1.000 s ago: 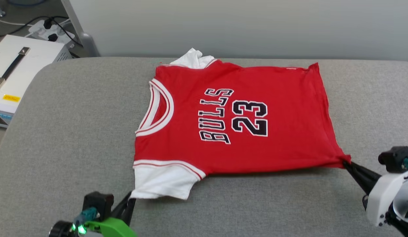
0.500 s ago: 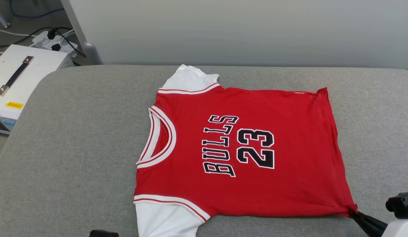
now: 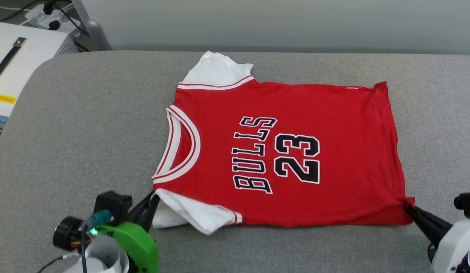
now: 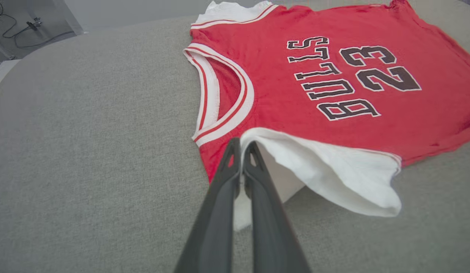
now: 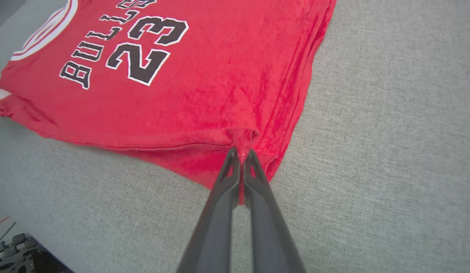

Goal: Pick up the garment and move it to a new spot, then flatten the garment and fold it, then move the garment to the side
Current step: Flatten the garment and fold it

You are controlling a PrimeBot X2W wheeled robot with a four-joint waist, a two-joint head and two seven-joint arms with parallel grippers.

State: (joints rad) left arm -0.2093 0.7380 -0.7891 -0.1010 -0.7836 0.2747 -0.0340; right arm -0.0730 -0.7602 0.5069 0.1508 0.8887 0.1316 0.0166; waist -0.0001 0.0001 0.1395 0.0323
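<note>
The garment [image 3: 288, 151], a red jersey with black characters on the chest, lies spread face up on the grey padded table [image 3: 75, 125], collar to the left. My left gripper [image 3: 155, 195] is at the lower left, shut on the near white sleeve [image 3: 197, 216] at the corner of its outer edge, and the sleeve hangs lifted and folded. In the left wrist view the gripper [image 4: 241, 142] pinches that white edge [image 4: 333, 170]. My right gripper [image 3: 407, 207] is shut on the near hem corner. In the right wrist view this gripper [image 5: 241, 152] holds a small bunch of red cloth [image 5: 219, 76].
A white box with a dark handle [image 3: 14, 57] and a power strip [image 3: 45, 15] sit on the floor past the table's rounded left end. A pale wall [image 3: 280, 22] runs along the table's far edge. Bare grey padding [image 3: 439, 125] surrounds the shirt.
The head camera has shifted. The far sleeve now lies flat instead of crumpled. The near sleeve, flat before, is now raised and folded in my left gripper. Both grips have held.
</note>
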